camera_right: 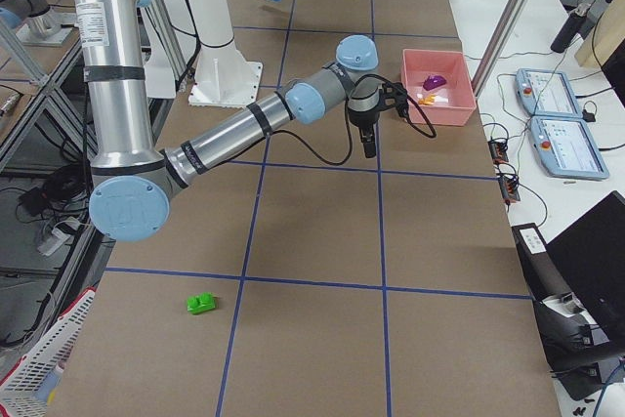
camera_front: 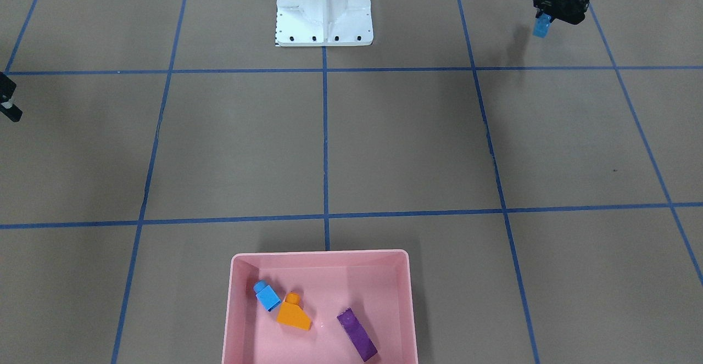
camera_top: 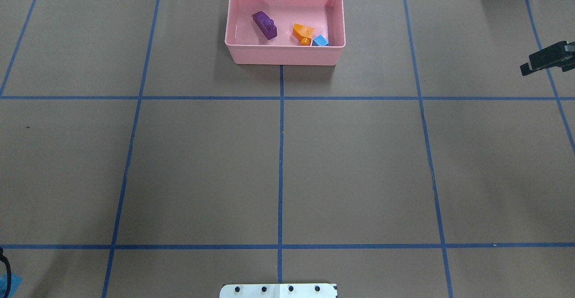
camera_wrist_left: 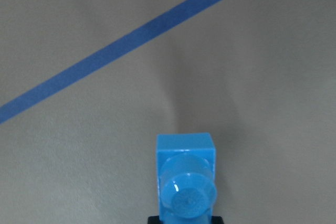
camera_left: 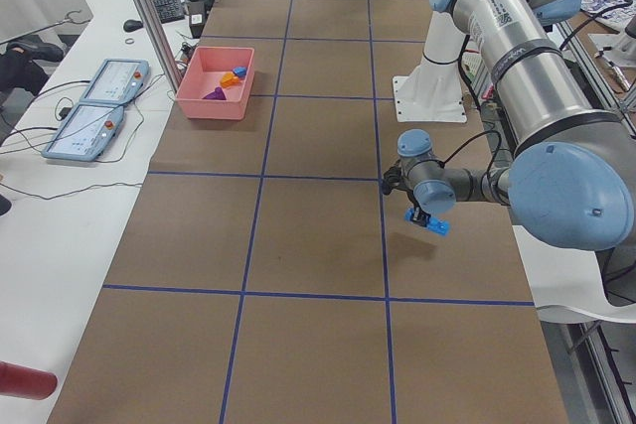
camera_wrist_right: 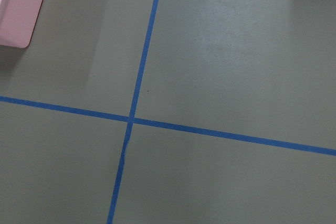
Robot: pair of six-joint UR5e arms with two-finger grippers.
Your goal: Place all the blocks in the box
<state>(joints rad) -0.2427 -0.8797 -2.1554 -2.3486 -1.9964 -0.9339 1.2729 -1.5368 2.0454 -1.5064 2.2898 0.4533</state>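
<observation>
The pink box [camera_front: 320, 254] stands at the table's far edge from the robot. Three blocks lie in it: a purple block [camera_front: 357, 334], an orange block [camera_front: 293, 313] and a small blue block [camera_front: 267, 295]. My left gripper [camera_front: 544, 19] hangs above the table near the robot's base, shut on a blue block [camera_wrist_left: 186, 177] that sticks out below its fingers. A green block [camera_right: 202, 304] lies alone on the paper far out on my right side. My right gripper [camera_top: 546, 57] hovers over bare table, to the right of the box; its jaws are open.
The white pedestal base [camera_front: 324, 7] stands at the robot's edge of the table. Blue tape lines grid the brown surface. Two operator pendants [camera_left: 94, 116] and cables lie on the white bench beyond the box. A white basket [camera_right: 39, 368] sits off the table.
</observation>
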